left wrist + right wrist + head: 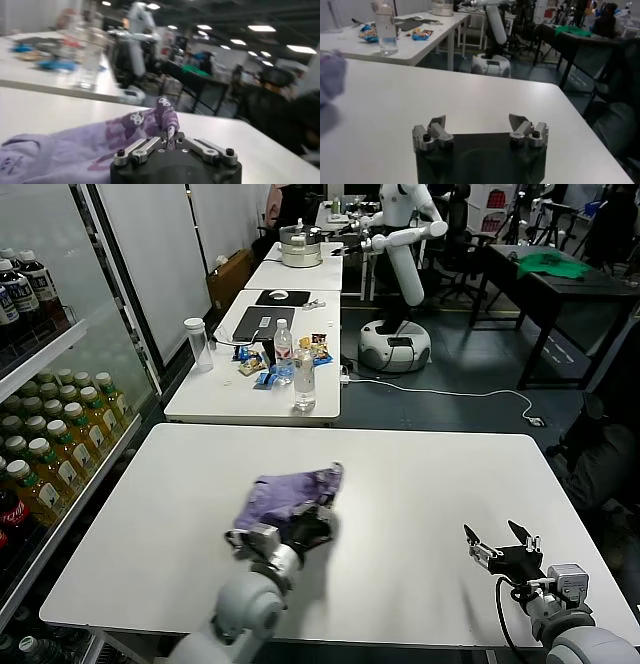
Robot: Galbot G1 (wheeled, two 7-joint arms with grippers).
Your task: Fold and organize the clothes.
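While bunched, T-shirt [290, 496] hangs above the table, left tool [305, 529] gripping it.

**Broad bare tabletop, one bundle in the way**

The white table [420, 484] lies bare across its right half and along its far edge, so a gripper could sweep there unhindered. The crumpled purple T-shirt [290, 494] hangs left of centre, held up by the left gripper [312, 529] at its near side. The right gripper [503, 546] hovers over the near right corner, jaws spread wide. The bottle-laden rear table [250, 399] stands right against the white table's far edge.
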